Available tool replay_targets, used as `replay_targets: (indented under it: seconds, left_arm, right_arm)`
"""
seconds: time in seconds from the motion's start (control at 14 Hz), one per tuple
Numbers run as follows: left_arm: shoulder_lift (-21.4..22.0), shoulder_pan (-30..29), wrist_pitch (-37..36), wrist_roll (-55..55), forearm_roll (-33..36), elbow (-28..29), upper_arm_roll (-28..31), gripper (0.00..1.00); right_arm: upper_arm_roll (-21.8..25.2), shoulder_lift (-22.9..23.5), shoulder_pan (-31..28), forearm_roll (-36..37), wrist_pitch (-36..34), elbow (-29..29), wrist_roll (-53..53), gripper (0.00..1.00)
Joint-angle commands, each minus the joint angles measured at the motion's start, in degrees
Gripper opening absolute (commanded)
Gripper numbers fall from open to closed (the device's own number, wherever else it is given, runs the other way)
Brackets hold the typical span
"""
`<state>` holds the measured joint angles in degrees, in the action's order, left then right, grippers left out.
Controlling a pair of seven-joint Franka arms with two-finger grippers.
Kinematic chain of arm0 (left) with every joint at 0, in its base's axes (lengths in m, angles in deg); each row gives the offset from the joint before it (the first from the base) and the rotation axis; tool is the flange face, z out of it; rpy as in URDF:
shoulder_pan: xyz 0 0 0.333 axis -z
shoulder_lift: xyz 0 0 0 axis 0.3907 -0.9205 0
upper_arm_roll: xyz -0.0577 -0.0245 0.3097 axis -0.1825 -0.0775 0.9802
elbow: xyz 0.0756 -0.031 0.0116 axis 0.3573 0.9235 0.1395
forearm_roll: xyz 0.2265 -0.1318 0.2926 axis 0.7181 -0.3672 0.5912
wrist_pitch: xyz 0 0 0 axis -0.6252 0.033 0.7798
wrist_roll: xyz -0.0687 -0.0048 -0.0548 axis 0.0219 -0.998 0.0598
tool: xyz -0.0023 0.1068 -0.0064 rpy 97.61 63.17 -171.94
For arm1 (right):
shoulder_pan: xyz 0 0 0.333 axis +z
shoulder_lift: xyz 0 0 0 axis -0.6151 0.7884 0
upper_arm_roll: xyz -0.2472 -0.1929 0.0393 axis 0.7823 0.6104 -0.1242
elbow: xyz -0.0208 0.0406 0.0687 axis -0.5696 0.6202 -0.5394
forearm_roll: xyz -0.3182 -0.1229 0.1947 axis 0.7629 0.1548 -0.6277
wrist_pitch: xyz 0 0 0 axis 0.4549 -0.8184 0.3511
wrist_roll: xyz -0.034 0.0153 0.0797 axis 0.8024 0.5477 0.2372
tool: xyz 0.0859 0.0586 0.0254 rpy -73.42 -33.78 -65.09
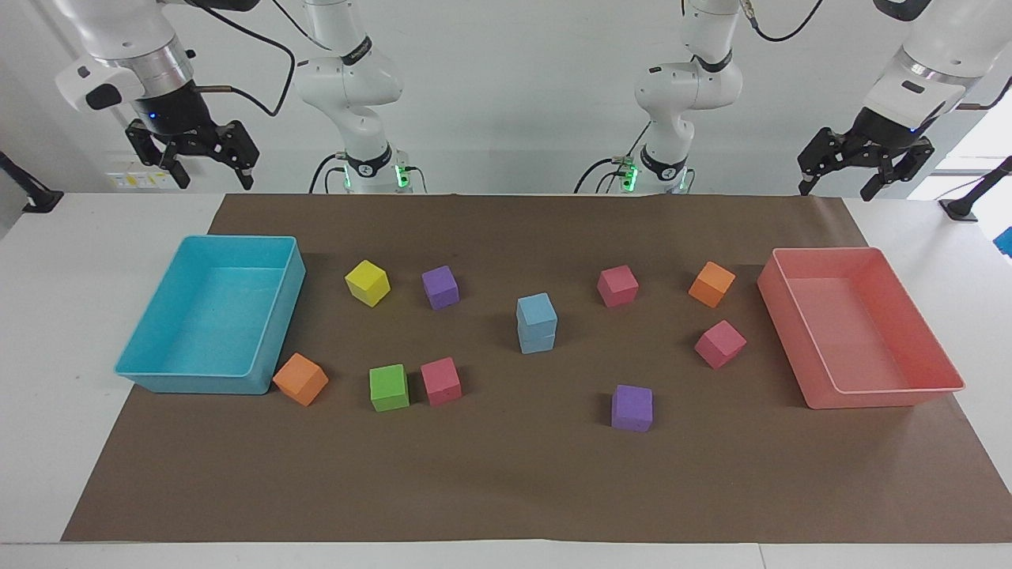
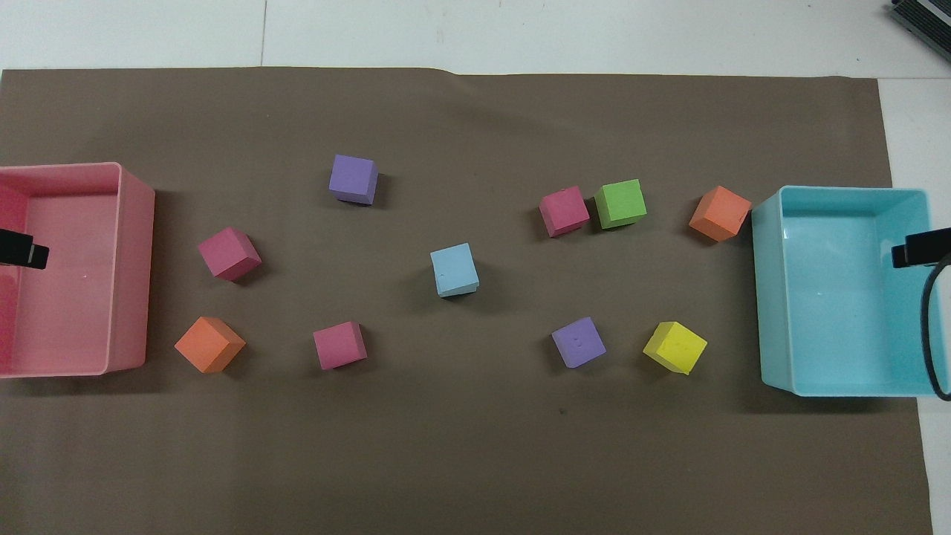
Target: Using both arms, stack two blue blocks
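Note:
The two blue blocks stand stacked in the middle of the brown mat, the upper block (image 1: 537, 310) squarely on the lower block (image 1: 538, 342). In the overhead view only the top of the stack (image 2: 454, 269) shows. My right gripper (image 1: 213, 180) is open and empty, raised in the air over the table by the turquoise tray's robot-side rim; its tip shows in the overhead view (image 2: 920, 247). My left gripper (image 1: 836, 188) is open and empty, raised over the robot-side end of the pink tray; its tip shows in the overhead view (image 2: 22, 249). Neither gripper is close to the stack.
A turquoise tray (image 1: 158, 371) lies at the right arm's end and a pink tray (image 1: 885, 393) at the left arm's end. Around the stack lie loose cubes: yellow (image 1: 368, 282), green (image 1: 389, 387), two purple, two orange, three pink.

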<state>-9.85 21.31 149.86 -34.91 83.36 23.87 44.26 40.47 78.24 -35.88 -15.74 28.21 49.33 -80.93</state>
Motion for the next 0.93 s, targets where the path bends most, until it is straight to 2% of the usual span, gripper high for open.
replay_targets:
  seconds: [0.0,0.86]
  left_arm:
    - [1.5,0.0,1.6,-0.3,0.9,1.8,-0.2,1.00]
    - [1.4,-0.2,3.3,-0.6,0.9,1.7,-0.2,1.00]
  right_arm:
    - [-1.1,-3.6,0.4,1.8,-0.9,3.5,1.8,1.00]
    - [-1.2,-3.5,0.7,1.7,-0.5,3.3,1.8,1.00]
